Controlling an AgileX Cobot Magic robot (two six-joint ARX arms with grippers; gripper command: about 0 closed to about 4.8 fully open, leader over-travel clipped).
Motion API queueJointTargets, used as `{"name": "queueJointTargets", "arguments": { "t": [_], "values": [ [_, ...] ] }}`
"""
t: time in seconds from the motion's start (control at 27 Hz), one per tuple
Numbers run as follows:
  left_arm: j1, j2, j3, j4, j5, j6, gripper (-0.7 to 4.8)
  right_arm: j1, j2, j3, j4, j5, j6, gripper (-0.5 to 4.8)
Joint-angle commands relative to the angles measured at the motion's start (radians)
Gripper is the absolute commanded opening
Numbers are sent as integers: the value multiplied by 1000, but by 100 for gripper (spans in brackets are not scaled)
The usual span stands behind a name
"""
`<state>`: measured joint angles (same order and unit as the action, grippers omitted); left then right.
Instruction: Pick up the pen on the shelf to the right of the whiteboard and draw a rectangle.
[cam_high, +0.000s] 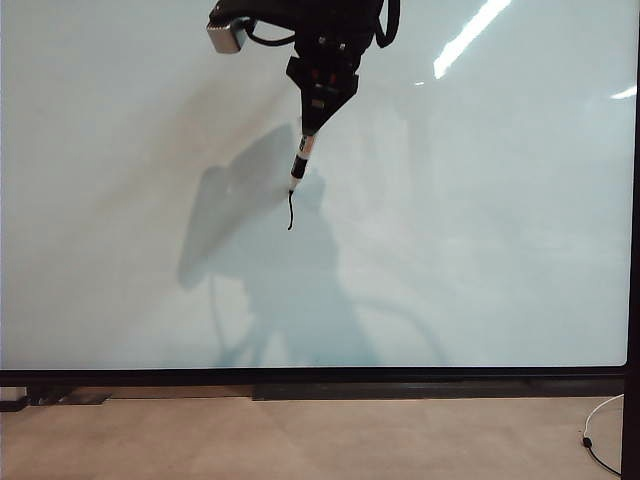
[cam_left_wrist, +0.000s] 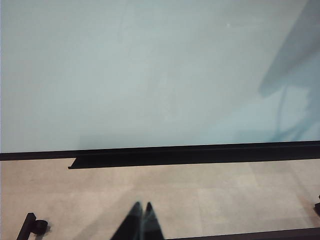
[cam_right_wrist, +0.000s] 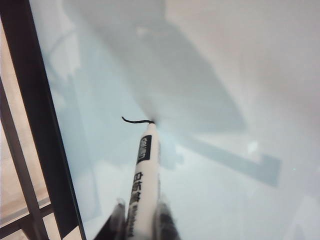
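Right end effector (cam_high: 310, 122) at 12 o'clock on glossy pale whiteboard (cam_high: 500, 250), clamped on white-barrelled pen (cam_high: 300, 162). Pen axis slants to 7 o'clock, tip touching top of short black stroke (cam_high: 290, 212); rectangle barely begun. Left end effector (cam_left_wrist: 141, 215) low near floor, fingers together, empty, far from the work.

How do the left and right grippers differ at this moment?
The right gripper is shut on the pen, while the left gripper is shut on nothing. The right gripper sits high at the whiteboard, with the pen's tip at the end of a short black stroke; the left gripper hangs back from the whiteboard's lower frame, over the floor. Both have dark fingers.
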<state>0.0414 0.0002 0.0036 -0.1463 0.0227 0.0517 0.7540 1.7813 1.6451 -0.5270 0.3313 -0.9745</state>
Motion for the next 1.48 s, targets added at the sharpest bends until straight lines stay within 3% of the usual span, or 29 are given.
{"name": "queueJointTargets", "arguments": {
  "t": [0.04, 1.0, 1.48],
  "values": [
    [0, 0, 3, 12, 0, 0, -5, -2, -18, 11, 80, 37, -3, -5],
    [0, 0, 4, 12, 0, 0, -5, 4, -97, 11, 130, 84, -59, -5],
    [0, 0, 4, 12, 0, 0, -5, 78, -115, 10, -248, -135, 87, -5]
  ]
}}
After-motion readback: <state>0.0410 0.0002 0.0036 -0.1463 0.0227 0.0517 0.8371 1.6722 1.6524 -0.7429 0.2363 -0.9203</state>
